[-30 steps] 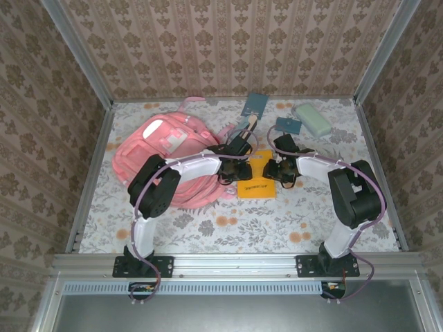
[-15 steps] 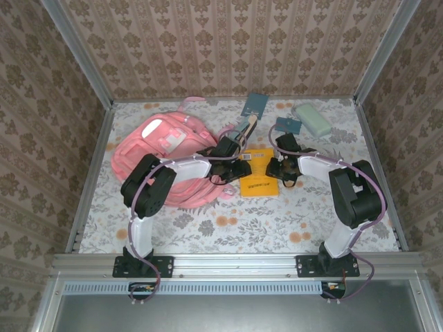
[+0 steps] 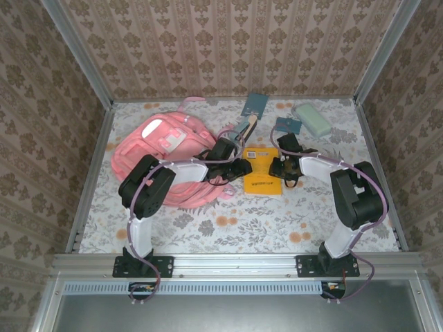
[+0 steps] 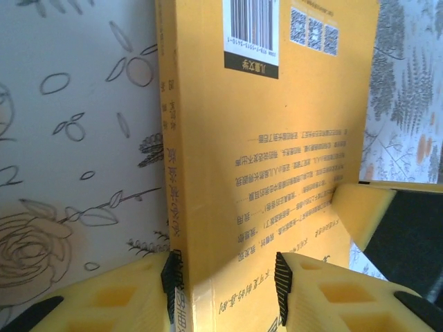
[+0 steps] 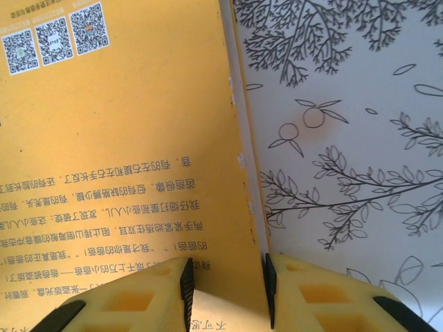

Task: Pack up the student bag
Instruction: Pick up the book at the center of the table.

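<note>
Top view, centre | left gripper [image 3: 239, 166] is at the spine edge of the yellow book [image 3: 261, 171], fingers narrow, clamping it | right gripper [image 3: 280, 168] pinches the opposite edge | bag lies left of centre, just beside the book | likely a two-arm lift bagward.

A table [image 3: 208, 228] under a pale floral cloth; a pink backpack [image 3: 166, 138] slumped on its left side; an orange book [image 3: 261, 178] near the middle; towards the back wall, a teal booklet [image 3: 255, 104], a smaller teal card [image 3: 286, 125] and a pale green case [image 3: 313, 119].
</note>
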You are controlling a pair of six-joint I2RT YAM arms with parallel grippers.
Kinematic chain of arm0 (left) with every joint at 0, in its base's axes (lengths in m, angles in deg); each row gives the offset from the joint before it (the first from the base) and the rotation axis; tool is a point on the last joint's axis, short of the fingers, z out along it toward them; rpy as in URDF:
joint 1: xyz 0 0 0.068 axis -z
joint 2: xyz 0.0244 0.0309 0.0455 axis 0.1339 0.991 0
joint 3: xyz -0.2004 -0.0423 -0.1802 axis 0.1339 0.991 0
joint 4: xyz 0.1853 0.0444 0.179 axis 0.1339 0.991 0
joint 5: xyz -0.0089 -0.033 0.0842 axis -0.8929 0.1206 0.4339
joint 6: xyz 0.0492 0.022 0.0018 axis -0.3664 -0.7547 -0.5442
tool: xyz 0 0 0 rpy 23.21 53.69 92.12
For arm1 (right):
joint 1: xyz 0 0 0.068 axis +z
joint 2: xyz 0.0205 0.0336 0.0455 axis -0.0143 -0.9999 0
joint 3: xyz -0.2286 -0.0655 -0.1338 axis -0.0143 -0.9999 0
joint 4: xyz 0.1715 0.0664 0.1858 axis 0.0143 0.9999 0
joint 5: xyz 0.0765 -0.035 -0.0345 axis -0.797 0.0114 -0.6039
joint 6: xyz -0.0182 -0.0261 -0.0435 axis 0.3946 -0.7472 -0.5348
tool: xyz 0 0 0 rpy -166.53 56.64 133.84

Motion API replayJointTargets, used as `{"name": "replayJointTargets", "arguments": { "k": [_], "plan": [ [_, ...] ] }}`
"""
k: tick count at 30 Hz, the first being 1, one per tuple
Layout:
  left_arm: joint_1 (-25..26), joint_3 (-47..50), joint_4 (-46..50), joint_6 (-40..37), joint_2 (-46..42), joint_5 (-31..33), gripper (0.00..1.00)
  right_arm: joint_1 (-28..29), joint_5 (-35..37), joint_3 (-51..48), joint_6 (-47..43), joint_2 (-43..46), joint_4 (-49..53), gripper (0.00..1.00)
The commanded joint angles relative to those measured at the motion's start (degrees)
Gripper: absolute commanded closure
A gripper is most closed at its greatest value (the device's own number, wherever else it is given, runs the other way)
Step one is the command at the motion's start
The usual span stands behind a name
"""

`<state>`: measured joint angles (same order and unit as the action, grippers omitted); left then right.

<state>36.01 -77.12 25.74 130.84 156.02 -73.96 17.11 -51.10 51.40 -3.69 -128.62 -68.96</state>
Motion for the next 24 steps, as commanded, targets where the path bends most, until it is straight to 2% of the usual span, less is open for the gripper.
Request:
{"name": "replayJointTargets", "arguments": {
  "k": [1, 4, 10, 20, 22, 24],
  "plan": [
    [1.9, 0.0, -14.2, 2.2, -3.3, -10.8, 0.55, 1.7, -6.6, -1.5, 1.3, 0.0, -0.3, 0.66],
    [1.9, -0.1, -13.7, 1.8, -3.4, -11.5, 0.53, 1.6, -6.6, -1.5, 1.3, 0.4, -0.1, 0.66],
    [1.2, 1.9, -19.7, 4.4, -3.5, -13.5, 0.48, 1.6, -6.7, -1.9, 1.7, 0.9, -0.3, 0.66],
    [0.1, 1.4, -13.7, -0.3, -5.3, -13.6, 0.48, 1.5, -6.6, -1.9, 1.8, 1.8, 0.0, 0.65],
    [0.0, 0.8, -11.1, -1.5, -5.7, -13.4, 0.51, 1.5, -6.5, -1.9, 1.8, 1.8, 0.1, 0.65],
    [-0.1, 0.1, -8.1, -3.0, -6.0, -12.7, 0.61, 1.5, -6.6, -2.0, 1.8, 1.8, 0.1, 0.65]
  ]
}}
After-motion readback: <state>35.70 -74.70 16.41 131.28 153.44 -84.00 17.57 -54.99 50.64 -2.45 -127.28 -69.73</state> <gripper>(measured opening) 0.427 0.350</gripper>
